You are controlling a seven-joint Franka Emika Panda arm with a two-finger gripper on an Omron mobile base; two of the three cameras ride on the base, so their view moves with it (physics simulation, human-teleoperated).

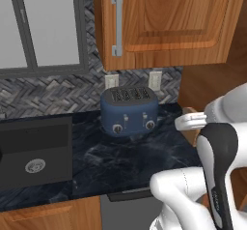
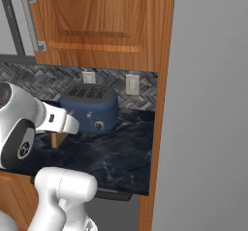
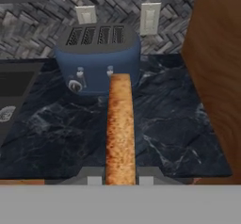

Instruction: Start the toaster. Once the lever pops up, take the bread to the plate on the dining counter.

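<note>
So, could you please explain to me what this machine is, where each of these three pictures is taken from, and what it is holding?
It is a white robot arm on a base that can drive, in a simulated kitchen. Two pictures come from cameras on the base, behind the arm to its left and right, both looking at one black marble worktop. The third comes from a camera on the hand, looking along the end effector.

On the worktop stands a dark-blue toaster against the tiled wall, under a wooden cabinet. A black sink lies to the left in the left base view.

The end effector is shut on the bread, a golden-brown slice seen edge-on in the hand view, held in front of the toaster, apart from it.
</note>
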